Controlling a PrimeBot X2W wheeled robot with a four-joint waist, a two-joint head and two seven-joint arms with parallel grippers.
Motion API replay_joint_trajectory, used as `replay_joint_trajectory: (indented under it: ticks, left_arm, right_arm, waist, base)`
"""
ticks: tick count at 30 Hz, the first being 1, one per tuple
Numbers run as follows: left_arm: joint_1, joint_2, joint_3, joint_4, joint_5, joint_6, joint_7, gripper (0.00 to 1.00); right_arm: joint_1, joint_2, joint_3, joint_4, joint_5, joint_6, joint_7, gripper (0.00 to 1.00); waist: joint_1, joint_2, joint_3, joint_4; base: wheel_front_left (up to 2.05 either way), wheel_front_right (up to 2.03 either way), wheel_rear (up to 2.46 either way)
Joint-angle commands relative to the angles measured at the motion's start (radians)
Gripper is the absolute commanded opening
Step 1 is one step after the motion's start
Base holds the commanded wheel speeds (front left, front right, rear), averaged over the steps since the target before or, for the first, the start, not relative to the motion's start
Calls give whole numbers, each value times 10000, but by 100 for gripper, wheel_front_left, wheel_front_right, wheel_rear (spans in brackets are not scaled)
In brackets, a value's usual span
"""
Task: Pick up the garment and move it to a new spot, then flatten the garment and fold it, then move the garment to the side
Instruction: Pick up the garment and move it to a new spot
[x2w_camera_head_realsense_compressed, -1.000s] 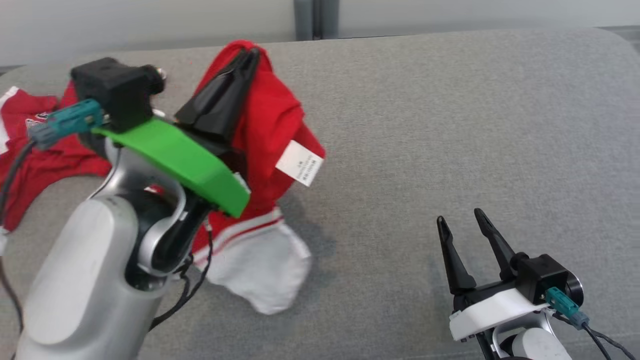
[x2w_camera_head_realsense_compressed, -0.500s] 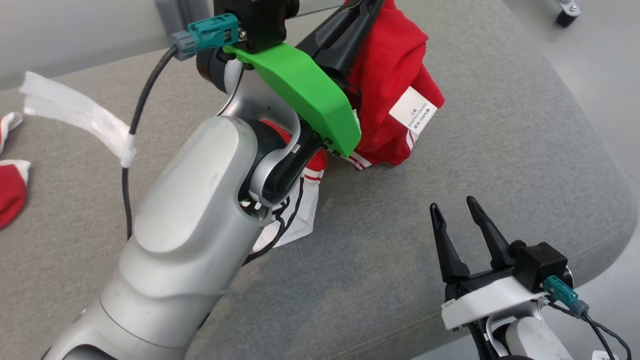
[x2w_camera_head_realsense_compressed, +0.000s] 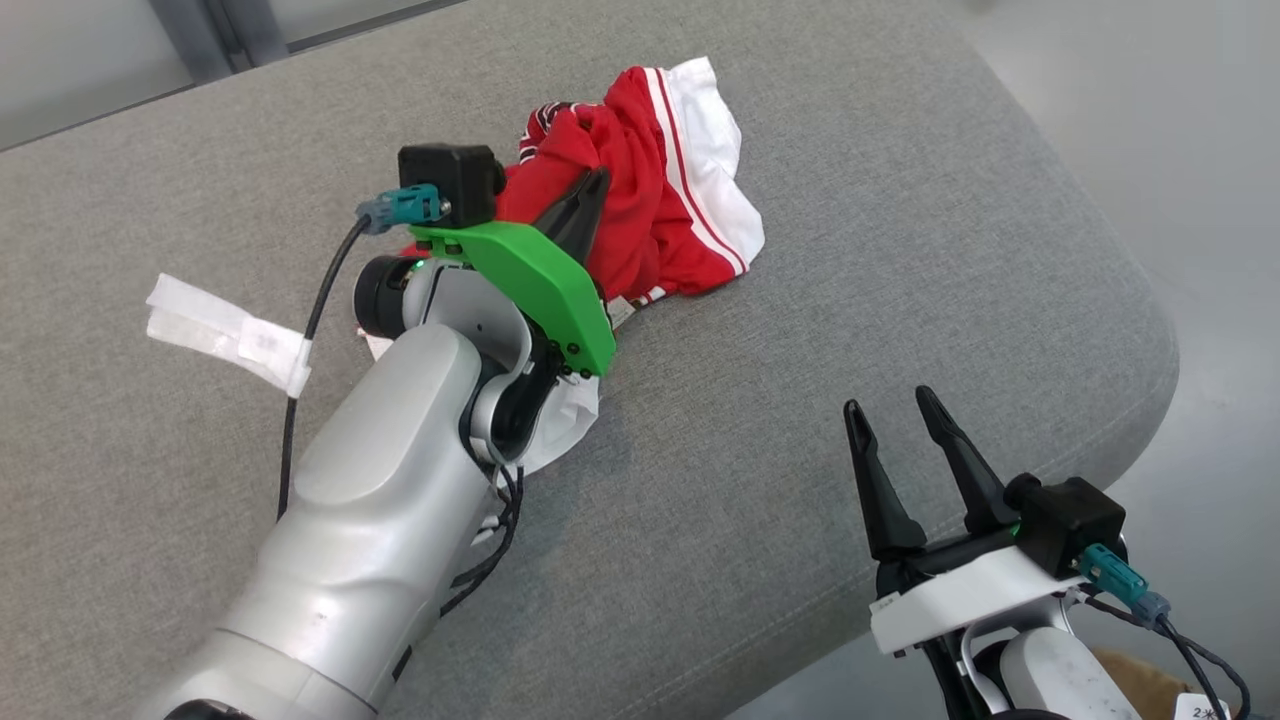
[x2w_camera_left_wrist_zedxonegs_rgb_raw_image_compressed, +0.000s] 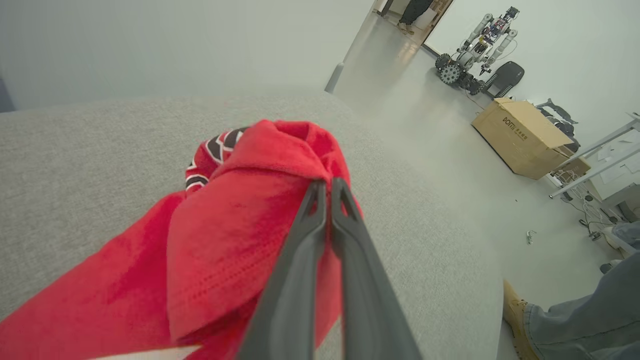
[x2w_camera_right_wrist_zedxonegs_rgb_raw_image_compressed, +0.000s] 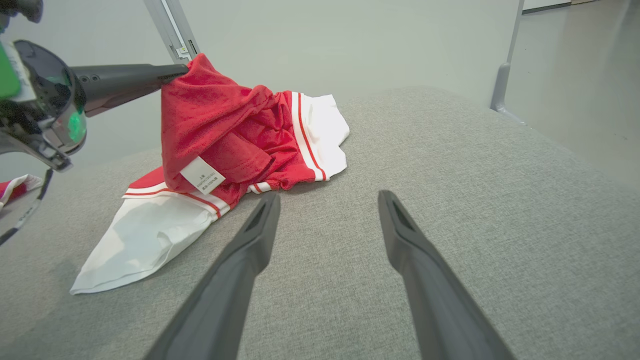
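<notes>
The fingers of your left gripper (x2w_camera_head_realsense_compressed: 595, 185) are pinching a fold of the red and white garment (x2w_camera_head_realsense_compressed: 690, 200), as the head view shows. The garment sits in a heap on the grey cushion (x2w_camera_head_realsense_compressed: 900, 250), toward its far side. The fingers of your right gripper (x2w_camera_head_realsense_compressed: 888, 403) are spread wide and hold nothing. I think you are setting the garment down at its new spot. Lower it slowly and keep it back from the edge. White tape (x2w_camera_head_realsense_compressed: 225, 328) hangs on the left arm's cable, so don't let it snag.

From the left wrist, the two fingers are pressed tight on the garment. Past the cushion are a cardboard box (x2w_camera_left_wrist_zedxonegs_rgb_raw_image_compressed: 525, 145), another robot (x2w_camera_left_wrist_zedxonegs_rgb_raw_image_compressed: 470, 55) and a person's leg (x2w_camera_left_wrist_zedxonegs_rgb_raw_image_compressed: 580, 320). Stay clear of them.

From the right wrist, the garment's top hangs from the left fingers (x2w_camera_right_wrist_zedxonegs_rgb_raw_image_compressed: 125, 82). Its white end (x2w_camera_right_wrist_zedxonegs_rgb_raw_image_compressed: 145, 240) and label (x2w_camera_right_wrist_zedxonegs_rgb_raw_image_compressed: 202, 175) lie near your open right fingers. That looks like a good place to grab next.
</notes>
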Motion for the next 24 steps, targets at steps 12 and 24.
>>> replay_joint_trajectory:
  ticks: [12, 24]
  left_arm:
    - [157, 13, -1730, 261, -1981, -362, -1038, 100]
    - [1574, 875, -2107, -771, -613, 608, -2976, 100]
  right_arm:
    - [-77, -3, -179, 81, -220, -5, -8, 100]
    - [641, -6, -826, -503, -1029, -3, -8, 100]
  waist:
    - [0, -1, -86, 692]
    - [0, -1, -1098, 1939]
  base:
    - [0, 0, 0]
    - [0, 0, 0]
